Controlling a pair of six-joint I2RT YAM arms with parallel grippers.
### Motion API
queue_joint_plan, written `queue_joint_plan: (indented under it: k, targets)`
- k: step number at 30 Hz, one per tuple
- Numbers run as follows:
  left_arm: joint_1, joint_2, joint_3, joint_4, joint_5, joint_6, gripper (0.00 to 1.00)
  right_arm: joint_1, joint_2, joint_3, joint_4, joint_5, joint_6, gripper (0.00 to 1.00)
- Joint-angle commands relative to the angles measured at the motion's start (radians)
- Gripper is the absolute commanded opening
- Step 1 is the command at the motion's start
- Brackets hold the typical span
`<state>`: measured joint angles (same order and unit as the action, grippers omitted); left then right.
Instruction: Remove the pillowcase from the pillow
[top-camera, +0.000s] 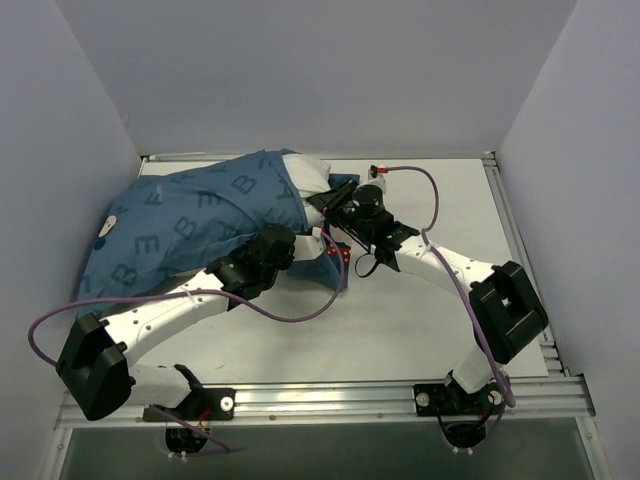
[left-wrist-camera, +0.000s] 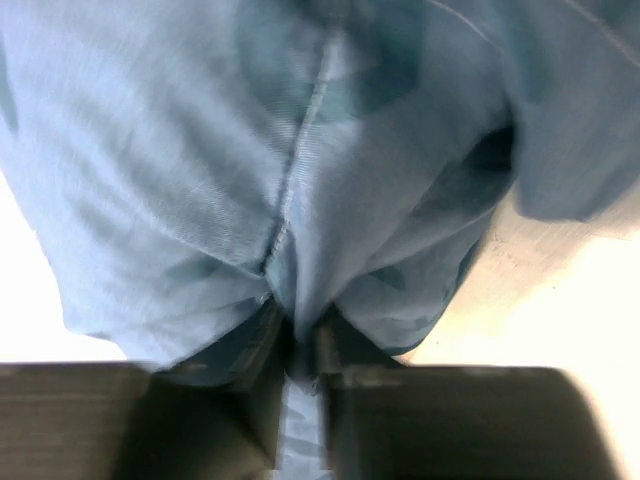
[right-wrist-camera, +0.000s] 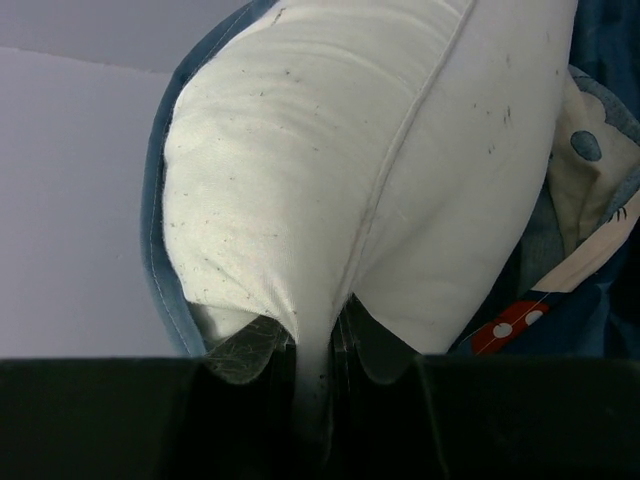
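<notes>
Top external, left jaws clamped on pillowcase, right jaws clamped on pillow end, table beneath

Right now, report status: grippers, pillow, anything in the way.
Left gripper shut on pillowcase. Right gripper shut on pillow, at its bare end. Pillow mostly inside pillowcase, one end out. No obstruction seen.

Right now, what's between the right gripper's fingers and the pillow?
Nothing. In the right wrist view the right gripper pinches the bare white pillow directly at its seam. The pillowcase sits bunched back behind that exposed end.
</notes>
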<state>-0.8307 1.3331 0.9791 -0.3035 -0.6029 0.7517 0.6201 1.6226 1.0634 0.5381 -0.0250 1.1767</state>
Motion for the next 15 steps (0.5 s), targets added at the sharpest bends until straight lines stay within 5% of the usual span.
queue_joint_plan:
  k: [1, 2, 9, 15]
  targets:
    - [0.056, -0.049, -0.013, 0.001, 0.028, -0.014, 0.18, -0.031, -0.092, 0.014, 0.105, 0.036, 0.006, 0.0]
    - [0.07, -0.054, -0.022, 0.006, 0.037, -0.014, 0.03, -0.031, -0.092, 0.01, 0.105, 0.036, 0.006, 0.0]
    - [0.208, -0.103, -0.023, -0.043, 0.123, -0.031, 0.02, -0.055, -0.101, -0.012, 0.103, 0.001, 0.012, 0.0]
    - [0.491, -0.187, -0.181, -0.011, 0.241, 0.05, 0.02, -0.128, -0.171, -0.081, 0.063, -0.038, 0.0, 0.0]
